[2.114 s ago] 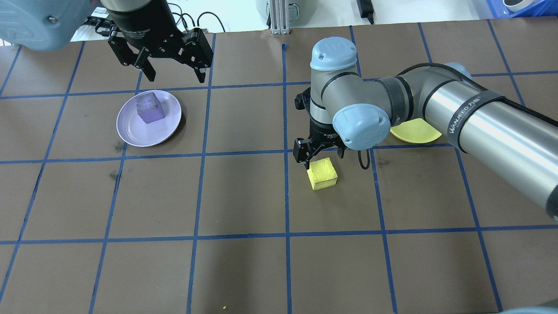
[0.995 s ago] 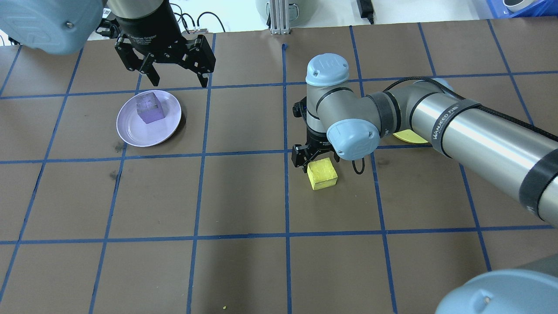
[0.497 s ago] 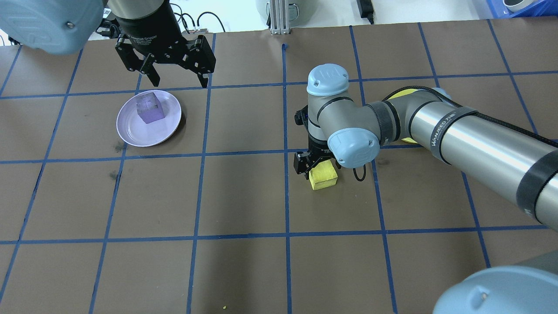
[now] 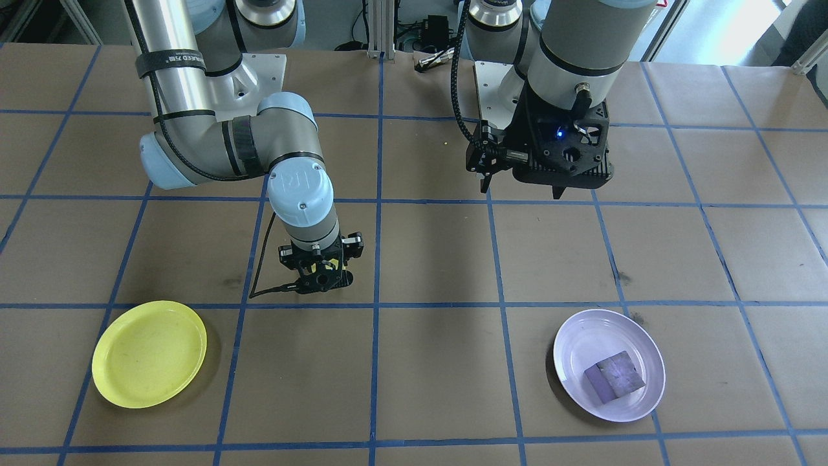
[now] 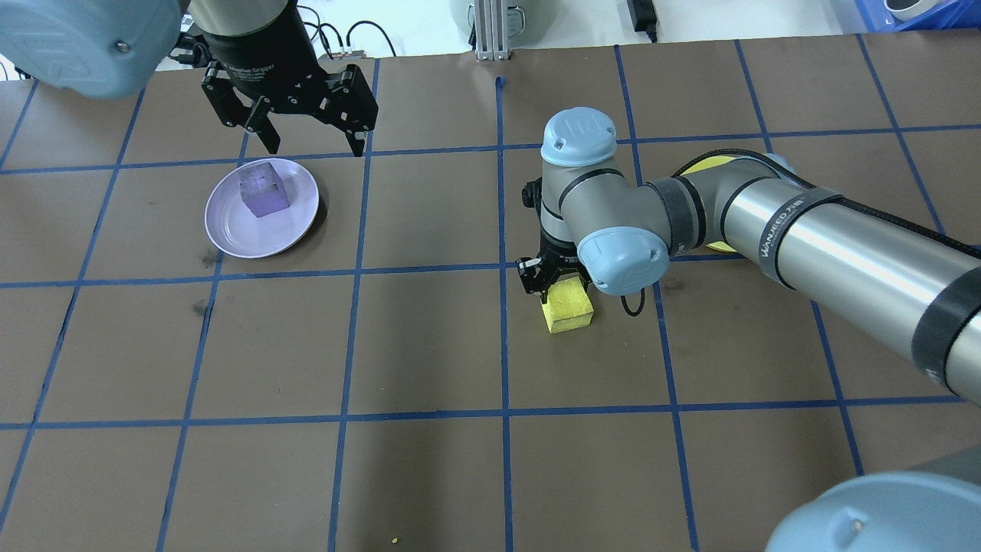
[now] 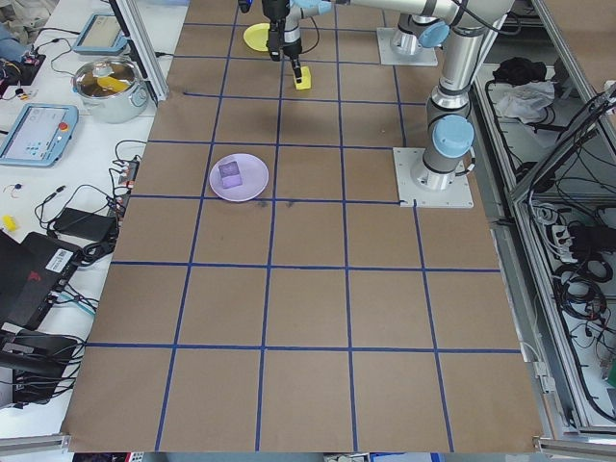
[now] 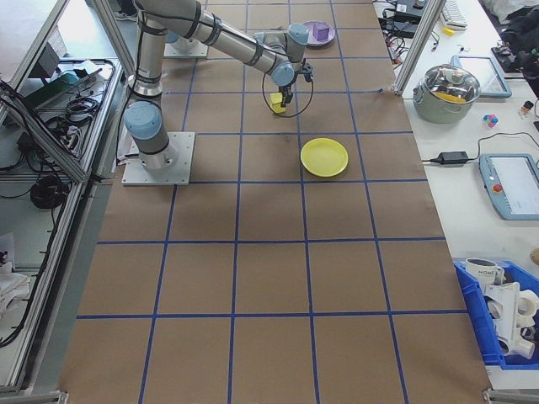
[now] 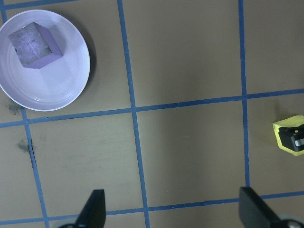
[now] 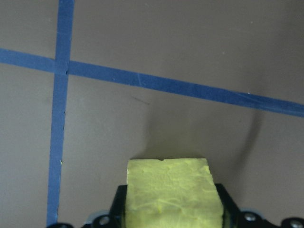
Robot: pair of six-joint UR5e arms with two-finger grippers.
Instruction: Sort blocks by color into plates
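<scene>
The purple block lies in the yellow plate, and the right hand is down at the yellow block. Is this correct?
Not quite. In the front-facing view the purple block lies in the lavender plate; the yellow plate holds nothing. The right hand is indeed down at the yellow block.

Right arm (image 5: 843, 238) carries a strap reading "WANJEED". Left gripper (image 5: 310, 142) body has small white lettering ending in "Gripper". Mug (image 7: 482, 271) in the blue bin reads "HOME"
</scene>
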